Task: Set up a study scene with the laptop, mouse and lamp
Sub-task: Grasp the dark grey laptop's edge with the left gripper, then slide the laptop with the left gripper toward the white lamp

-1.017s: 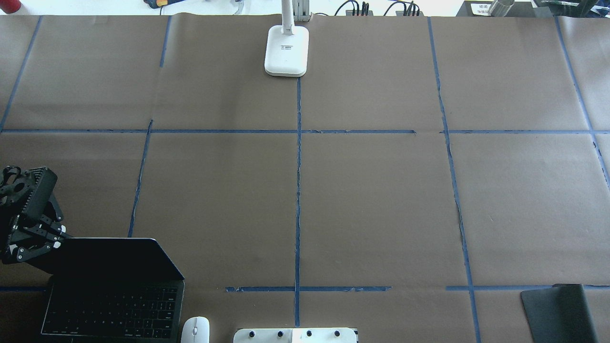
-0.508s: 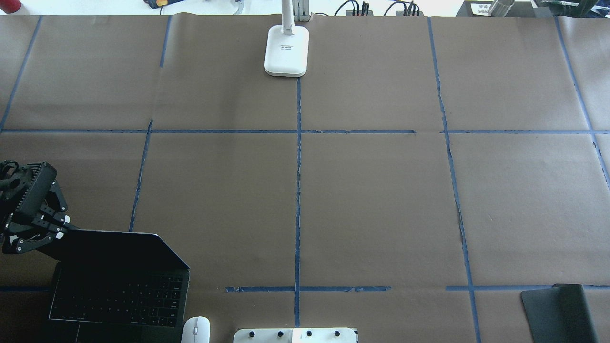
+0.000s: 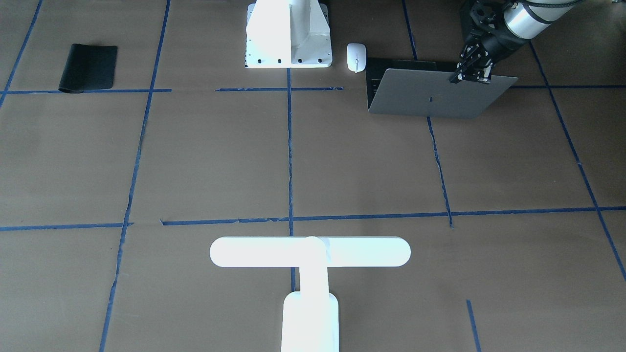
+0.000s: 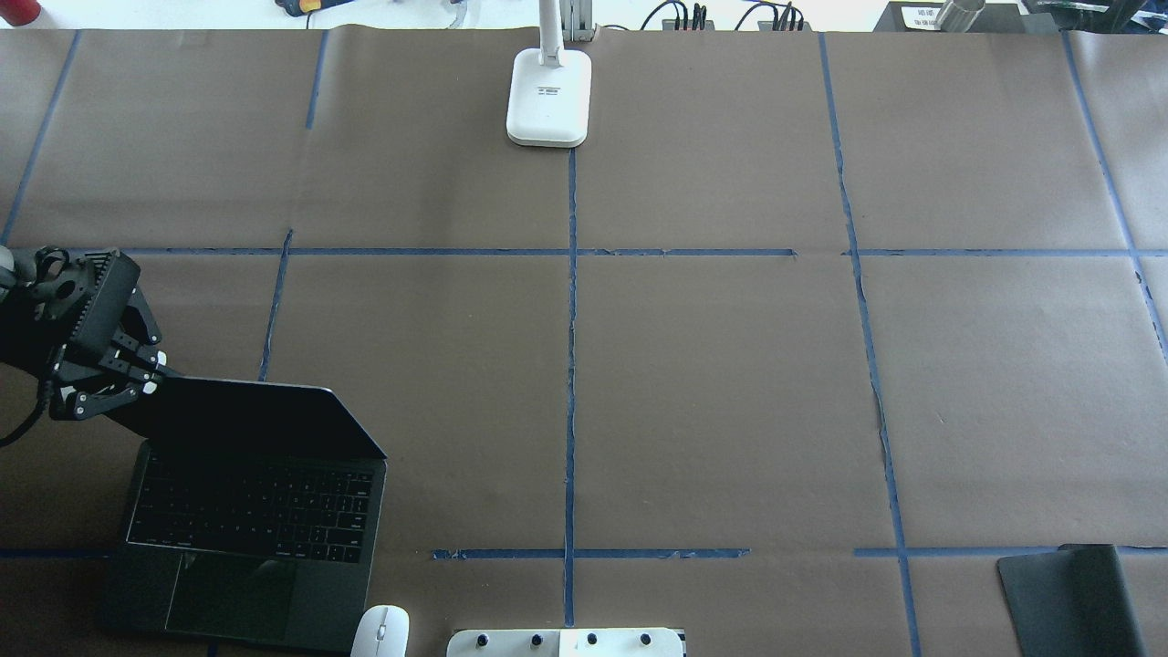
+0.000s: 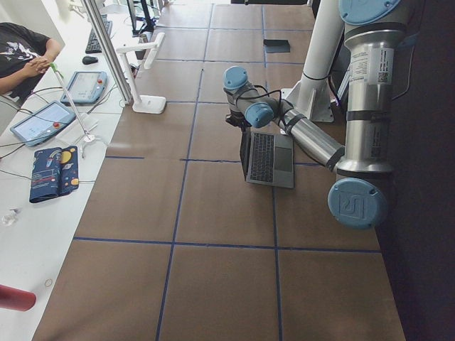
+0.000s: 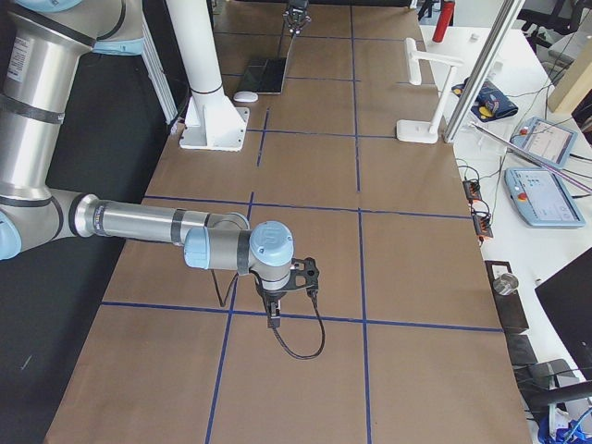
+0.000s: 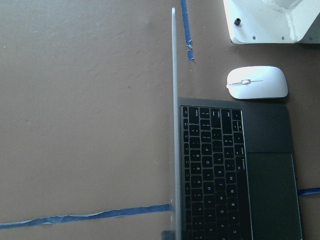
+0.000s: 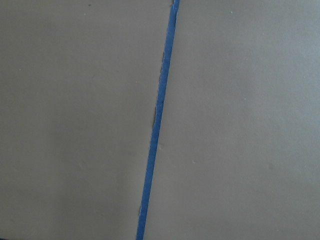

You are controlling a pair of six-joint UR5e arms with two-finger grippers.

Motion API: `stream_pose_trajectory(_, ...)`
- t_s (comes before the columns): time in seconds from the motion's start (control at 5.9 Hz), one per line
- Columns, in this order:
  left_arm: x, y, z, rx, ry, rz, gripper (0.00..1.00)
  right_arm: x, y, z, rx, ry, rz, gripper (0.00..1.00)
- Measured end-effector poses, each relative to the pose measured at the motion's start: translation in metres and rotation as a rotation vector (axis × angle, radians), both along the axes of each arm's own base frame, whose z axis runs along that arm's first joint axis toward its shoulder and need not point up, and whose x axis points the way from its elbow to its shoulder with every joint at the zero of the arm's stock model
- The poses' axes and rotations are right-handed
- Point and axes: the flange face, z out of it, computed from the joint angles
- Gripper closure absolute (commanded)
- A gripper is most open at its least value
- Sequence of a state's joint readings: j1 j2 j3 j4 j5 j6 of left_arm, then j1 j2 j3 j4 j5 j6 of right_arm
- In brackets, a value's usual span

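Note:
The open grey laptop (image 4: 255,511) stands at the near left of the table, keyboard toward the robot. Its lid's back shows in the front-facing view (image 3: 435,93). My left gripper (image 4: 137,374) is shut on the top edge of the screen, also seen in the front-facing view (image 3: 472,76). The white mouse (image 4: 381,631) lies just right of the laptop's front corner (image 7: 257,82). The white lamp (image 4: 548,96) stands at the far middle edge, its bar (image 3: 310,252) crosswise. My right gripper (image 6: 277,310) hangs low over bare paper; I cannot tell if it is open or shut.
A thin black mat (image 4: 1068,598) lies at the near right corner. A white bracket block with bolt holes (image 4: 566,641) sits at the near middle edge, right of the mouse. Blue tape lines divide the brown paper into squares.
My left gripper has moved away from the robot and a little right, holding the screen edge. The laptop slid with it, so its trackpad now shows. Mouse and lamp stayed put.

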State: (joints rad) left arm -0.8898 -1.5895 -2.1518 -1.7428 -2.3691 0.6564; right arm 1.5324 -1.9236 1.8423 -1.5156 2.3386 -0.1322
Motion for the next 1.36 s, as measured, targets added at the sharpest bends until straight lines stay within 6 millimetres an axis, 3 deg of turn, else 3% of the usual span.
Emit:
stream_pose_trajectory(0.51,0.034,-0.084,-0.037,0.049,0.021,-0.059,0.94,0.0,0.0,0.0,-0.002,0.002,0.002,0.0)
stream_pose_trajectory(1.36,0.095,-0.201,-0.142,0.103,0.027,-0.125,0.89,0.0,0.0,0.0,-0.008,0.002,0.007,0.0)
